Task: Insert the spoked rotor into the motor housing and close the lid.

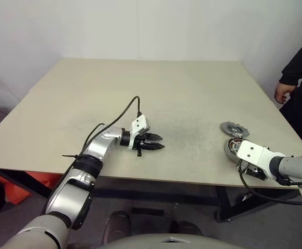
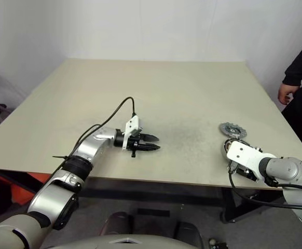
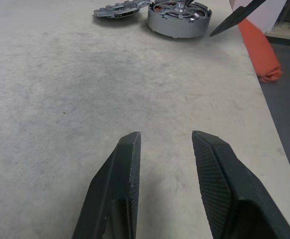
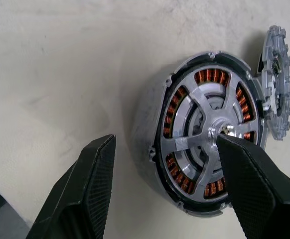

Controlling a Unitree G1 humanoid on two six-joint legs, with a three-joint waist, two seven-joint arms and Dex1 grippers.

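Copper windings (image 4: 212,75) behind spoked rotor (image 4: 207,134)

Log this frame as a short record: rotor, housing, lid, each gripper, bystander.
rotor: spoked rotor already seated in the housing, over the copper windings
housing: motor housing on the table near its right front edge
lid: lid off, resting just behind the housing
left gripper: left gripper open, empty, mid-table
right gripper: right gripper open, at the housing
bystander: person at the table's right side
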